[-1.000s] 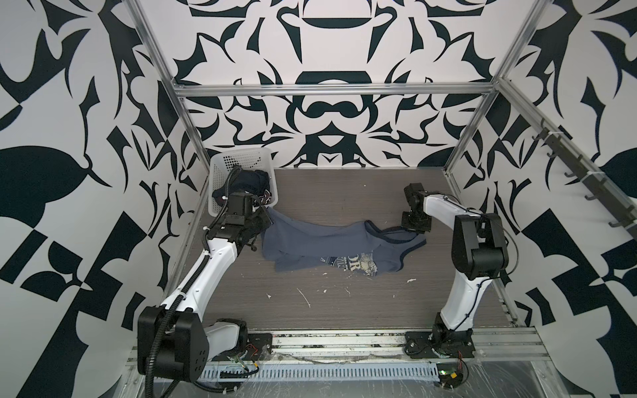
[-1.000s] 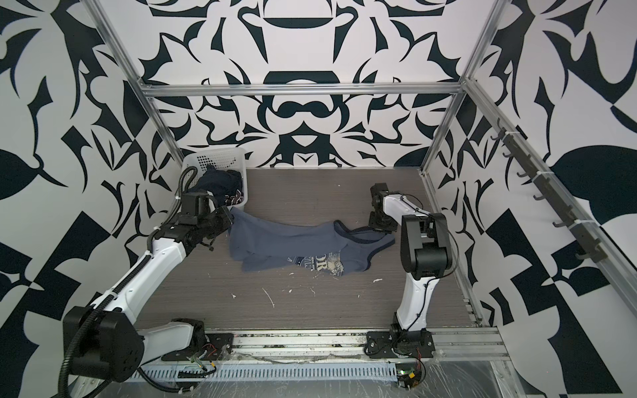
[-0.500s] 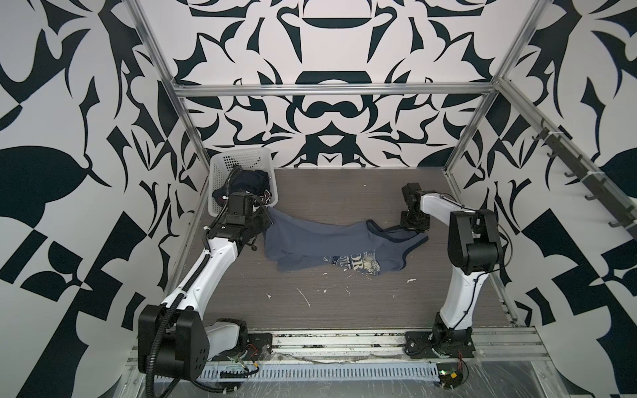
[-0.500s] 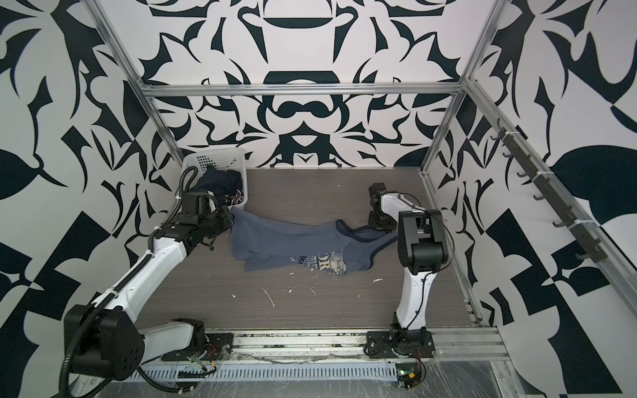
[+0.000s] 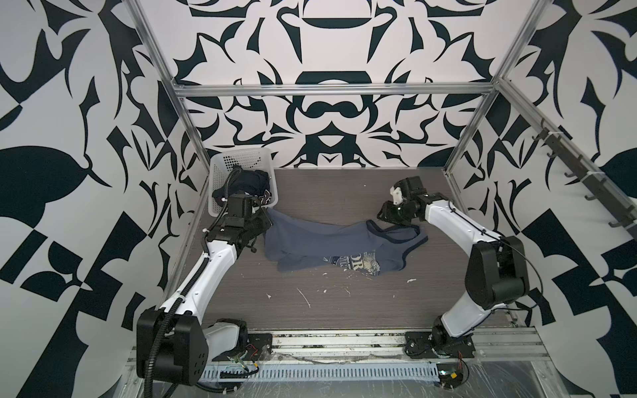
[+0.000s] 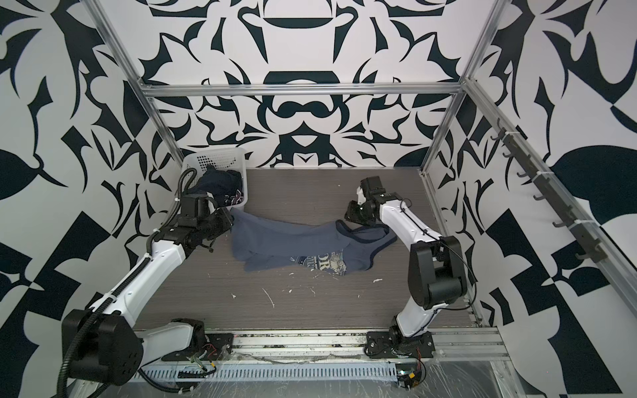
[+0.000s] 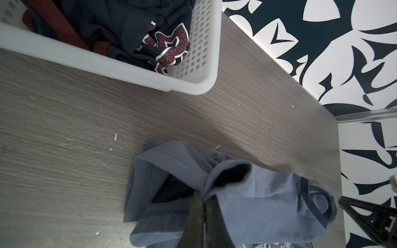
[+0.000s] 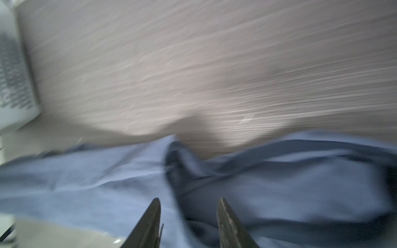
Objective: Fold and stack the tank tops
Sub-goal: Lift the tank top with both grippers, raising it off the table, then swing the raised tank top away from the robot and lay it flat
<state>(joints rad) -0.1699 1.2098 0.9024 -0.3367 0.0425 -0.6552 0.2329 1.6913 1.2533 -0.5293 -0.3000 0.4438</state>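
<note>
Slate-blue tank top (image 5: 317, 237) is pinched by left gripper (image 7: 203, 197), right gripper (image 8: 189, 201) parted.

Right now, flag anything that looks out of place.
The slate-blue tank top lies twisted and bunched, not flat. White flecks litter the tabletop in front of it. The navy top sits crumpled in the basket.

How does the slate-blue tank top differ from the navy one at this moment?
The slate-blue tank top lies spread on the table; the navy tank top is bunched up in the white basket. The slate-blue one has navy trim, the navy one red trim. The left tool is shut on the slate-blue one's edge; no tool touches the navy one. Both carry printed lettering.
</note>
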